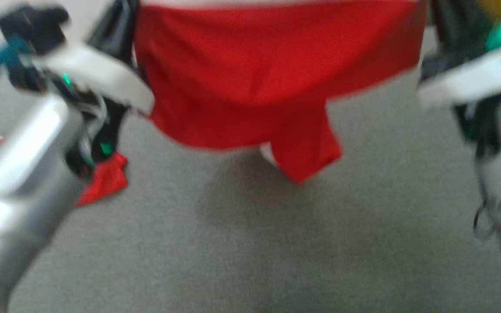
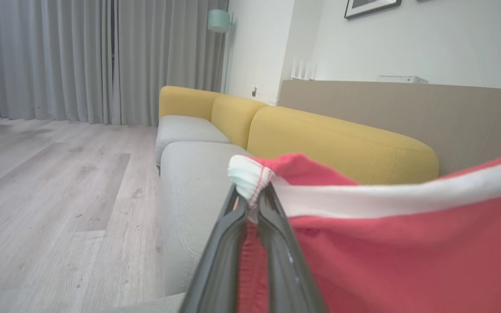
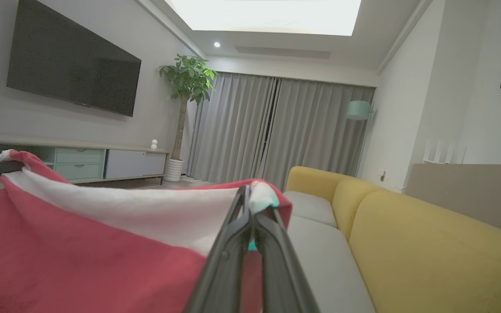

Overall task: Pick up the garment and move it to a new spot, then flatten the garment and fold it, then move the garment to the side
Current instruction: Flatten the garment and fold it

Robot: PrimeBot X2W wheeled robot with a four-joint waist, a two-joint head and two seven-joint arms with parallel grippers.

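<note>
One garment (image 1: 276, 78) between left gripper (image 2: 252, 194) and right gripper (image 3: 250, 208).

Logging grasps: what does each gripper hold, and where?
Both grip the red garment by its white band: left gripper at one end, right gripper at the other.

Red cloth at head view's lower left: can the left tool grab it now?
Probably not: the left tool is shut on the garment, holding its waistband up, not free for the red cloth.
</note>
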